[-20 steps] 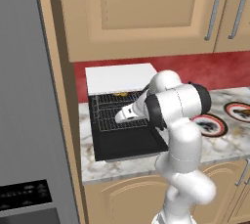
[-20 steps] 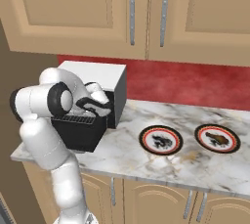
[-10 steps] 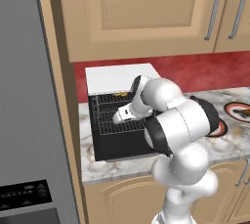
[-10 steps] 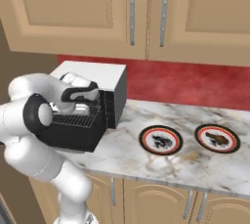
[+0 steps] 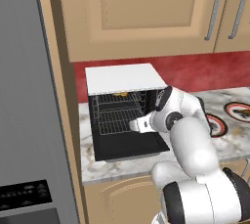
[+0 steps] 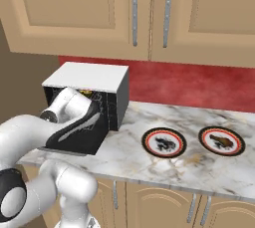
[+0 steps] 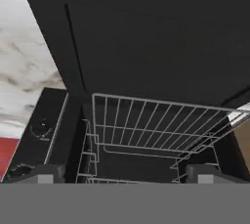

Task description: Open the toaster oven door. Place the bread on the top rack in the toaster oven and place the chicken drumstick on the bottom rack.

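The toaster oven (image 5: 122, 77) stands on the counter with its door (image 5: 128, 145) folded down flat. The bread (image 5: 119, 93), a small golden piece, lies at the back on the top rack (image 5: 117, 102); the bottom rack (image 5: 115, 124) below it is bare. My gripper (image 5: 135, 125) hangs over the door in front of the racks, open and empty. In the hand view its fingertips (image 7: 46, 174) stand wide apart, facing a wire rack (image 7: 156, 125) and the black door (image 7: 161, 37). The chicken drumstick (image 6: 219, 140) lies on the right-hand plate (image 6: 238, 147).
A second plate (image 6: 162, 142) sits between the oven and the drumstick's plate. A tall grey fridge (image 5: 29, 100) stands left of the oven. Wall cabinets (image 6: 134, 13) hang above and a red backsplash (image 6: 189, 82) runs behind the marble counter (image 6: 164, 170).
The jaws have opened and my hand has drawn back and down from the upper part of the oven. The bread stays on the top rack.
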### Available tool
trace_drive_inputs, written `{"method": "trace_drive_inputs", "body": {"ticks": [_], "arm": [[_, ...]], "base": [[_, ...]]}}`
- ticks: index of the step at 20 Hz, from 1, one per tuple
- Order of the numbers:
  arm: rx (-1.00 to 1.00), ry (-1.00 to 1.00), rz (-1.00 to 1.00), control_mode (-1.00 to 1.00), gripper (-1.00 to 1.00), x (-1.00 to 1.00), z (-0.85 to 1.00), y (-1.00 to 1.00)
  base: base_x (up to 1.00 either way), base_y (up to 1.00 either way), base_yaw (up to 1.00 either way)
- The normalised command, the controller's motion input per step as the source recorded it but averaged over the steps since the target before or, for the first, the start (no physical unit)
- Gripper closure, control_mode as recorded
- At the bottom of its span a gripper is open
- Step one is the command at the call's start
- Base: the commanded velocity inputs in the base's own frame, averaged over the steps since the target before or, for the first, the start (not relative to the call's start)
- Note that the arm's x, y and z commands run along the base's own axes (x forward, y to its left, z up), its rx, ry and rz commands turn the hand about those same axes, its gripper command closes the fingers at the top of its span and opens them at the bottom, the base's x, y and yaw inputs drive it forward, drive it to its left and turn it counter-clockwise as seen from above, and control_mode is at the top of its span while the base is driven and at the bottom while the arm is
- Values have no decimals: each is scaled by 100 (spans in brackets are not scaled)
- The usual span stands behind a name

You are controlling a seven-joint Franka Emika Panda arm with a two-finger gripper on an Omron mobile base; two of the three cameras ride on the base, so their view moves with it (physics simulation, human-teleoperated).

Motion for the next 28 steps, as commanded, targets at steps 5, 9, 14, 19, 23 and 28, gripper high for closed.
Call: {"method": "trace_drive_inputs", "body": {"ticks": [5, 9, 14, 19, 23, 28], "arm": [[-2, 0, -4, -100, -100, -76, 100, -35], [-9, 0, -13, -100, -100, -59, 100, -49], [-11, 11, -21, -100, -100, -31, 100, -75], [-4, 12, -29, -100, -100, -1, 100, -87], [1, 4, -27, -100, -100, 6, 100, -99], [16, 1, -16, -100, -100, 32, 88, -100]], "base": [[0, 0, 0], [0, 0, 0], [0, 0, 0], [0, 0, 0], [0, 0, 0], [0, 0, 0]]}}
